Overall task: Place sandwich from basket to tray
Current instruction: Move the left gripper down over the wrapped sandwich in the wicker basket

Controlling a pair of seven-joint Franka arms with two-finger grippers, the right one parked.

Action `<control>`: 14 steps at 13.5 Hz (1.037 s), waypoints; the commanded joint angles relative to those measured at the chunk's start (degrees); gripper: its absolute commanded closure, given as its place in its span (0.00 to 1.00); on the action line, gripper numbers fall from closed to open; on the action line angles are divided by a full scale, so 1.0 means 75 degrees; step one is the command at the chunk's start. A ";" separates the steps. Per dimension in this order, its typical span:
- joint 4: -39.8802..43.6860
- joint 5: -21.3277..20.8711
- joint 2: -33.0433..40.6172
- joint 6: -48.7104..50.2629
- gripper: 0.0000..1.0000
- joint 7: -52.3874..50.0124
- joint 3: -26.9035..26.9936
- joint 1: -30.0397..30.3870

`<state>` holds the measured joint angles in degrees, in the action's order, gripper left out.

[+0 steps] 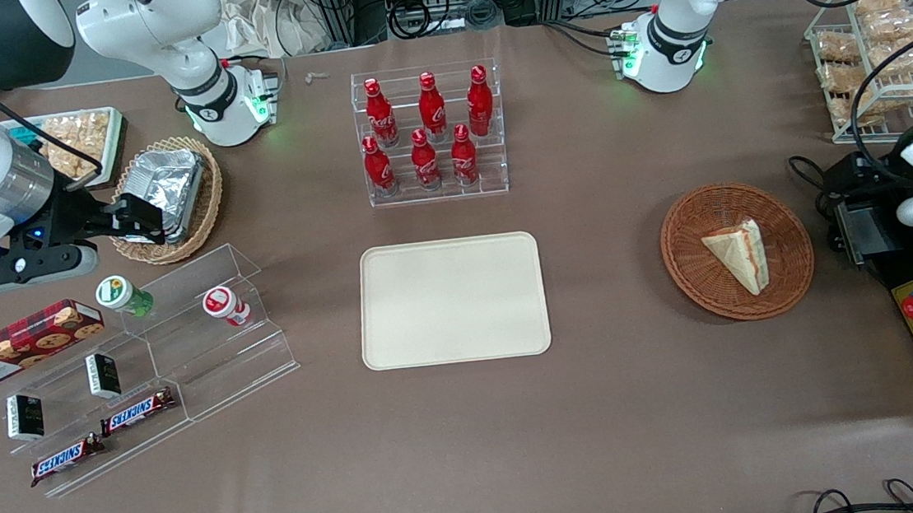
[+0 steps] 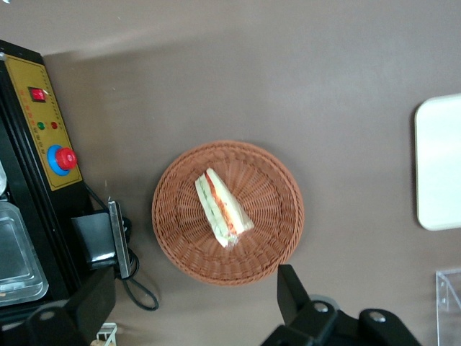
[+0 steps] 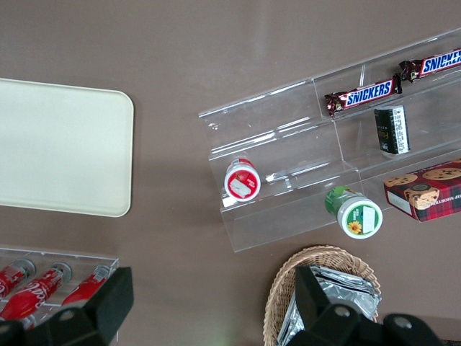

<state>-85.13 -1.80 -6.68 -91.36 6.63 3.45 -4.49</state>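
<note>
Front camera looks steeply down on the whole table (image 1: 621,440) from its near edge. Left wrist camera hangs high above the basket (image 2: 227,212), facing straight down past the gripper (image 2: 194,303), fingers spread wide. Right wrist camera looks straight down likewise. All three share the tray (image 1: 452,300).

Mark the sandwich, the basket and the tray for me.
sandwich (image 1: 739,253): front view, on the pale bread face of the wedge.
basket (image 1: 689,224): front view, on bare wicker inside the rim.
tray (image 1: 452,300): front view, on its bare middle.
claw (image 2: 194,303): left wrist view, midway between its open fingers, above the basket.
</note>
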 commanded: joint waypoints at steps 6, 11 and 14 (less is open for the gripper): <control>0.0159 -0.0124 -0.0059 0.0379 0.00 -0.2553 -0.0178 -0.0116; -0.2049 -0.0124 0.0852 -0.0542 0.00 -0.3753 -0.0167 -0.0081; -0.4322 -0.0147 0.1871 -0.2088 0.00 -0.5274 -0.0167 -0.0070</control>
<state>-103.81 -1.89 -0.94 -100.04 -26.36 2.20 -4.89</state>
